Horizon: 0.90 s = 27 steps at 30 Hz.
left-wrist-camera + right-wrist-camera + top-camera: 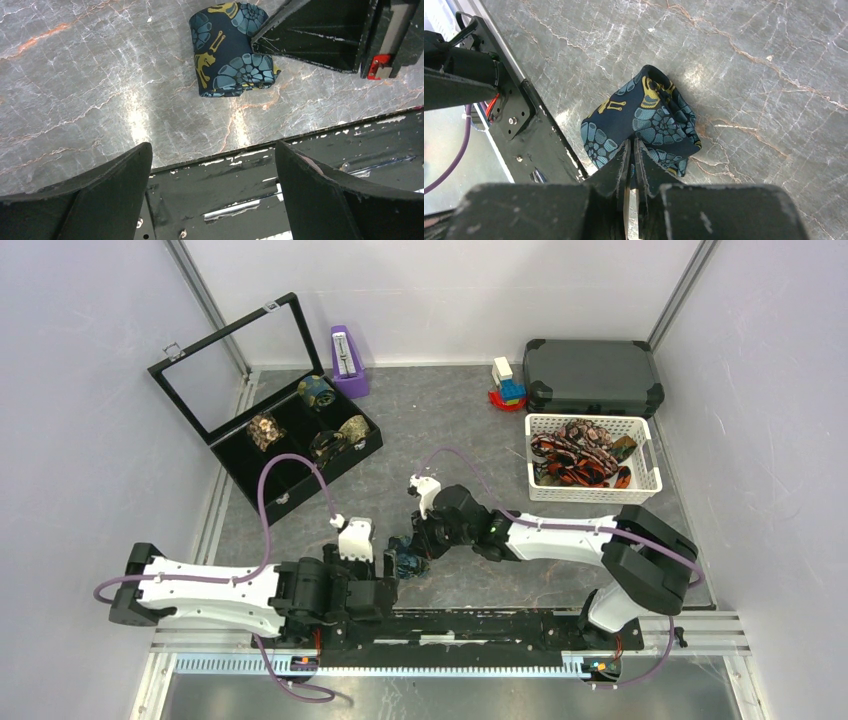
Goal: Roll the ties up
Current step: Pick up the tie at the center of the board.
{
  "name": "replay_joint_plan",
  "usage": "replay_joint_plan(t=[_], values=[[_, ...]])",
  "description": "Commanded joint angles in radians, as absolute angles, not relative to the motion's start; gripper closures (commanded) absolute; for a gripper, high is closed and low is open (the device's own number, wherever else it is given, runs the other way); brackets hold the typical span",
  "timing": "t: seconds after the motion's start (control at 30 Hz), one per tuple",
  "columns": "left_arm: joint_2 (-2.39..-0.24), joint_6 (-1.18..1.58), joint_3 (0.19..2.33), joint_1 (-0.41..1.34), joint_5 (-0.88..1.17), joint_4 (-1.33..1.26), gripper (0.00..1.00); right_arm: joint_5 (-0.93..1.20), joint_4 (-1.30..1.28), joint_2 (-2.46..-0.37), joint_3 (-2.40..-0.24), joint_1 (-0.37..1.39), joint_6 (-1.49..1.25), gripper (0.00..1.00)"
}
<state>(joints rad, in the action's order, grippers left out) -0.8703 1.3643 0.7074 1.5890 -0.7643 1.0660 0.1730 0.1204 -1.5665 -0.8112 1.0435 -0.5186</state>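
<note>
- Lying on the tabletop (75, 75): navy tie (644, 125) with blue-gold paisley, wound into a short, slightly slumped coil.
- Right fingers (623, 160): drawn almost together with only a slit between them. Their tips pinch the coil's near edge, and the rest of the coil bulges out beyond the tips.
- Left fingers (120, 185): spread wide, gripping nothing. The coil lies well ahead of them and apart, off toward the right-hand finger's side, with the black base rail (250, 175) and bare tabletop between.
- Rolled ties (266, 430): set in compartments of the open black case (350, 458), far beyond the left fingers.
- Loose ties (575, 460): heaped in the white basket (590, 493), well beyond the right fingers.
</note>
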Motion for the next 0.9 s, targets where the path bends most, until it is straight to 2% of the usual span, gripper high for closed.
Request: replay_joint_plan(t=[0.0,0.2,0.5,0.87], values=[[-0.824,1.237,0.674,1.51,-0.769,0.95,0.01,0.151,0.123,-1.542,-0.765,1.037,-0.5,0.89],[-0.807,1.076,0.611,1.302,-0.583,0.754,0.0,0.158,0.15,-1.535,-0.726,1.035,-0.51,0.9],[-0.75,0.975,0.486,1.153,-0.418,0.484,0.0,0.166,0.178,-1.545,-0.689,1.035,-0.515,0.91],[-0.686,0.931,0.364,0.958,-0.224,0.338,0.0,0.178,0.206,-1.552,-0.657,1.034,-0.524,0.92]])
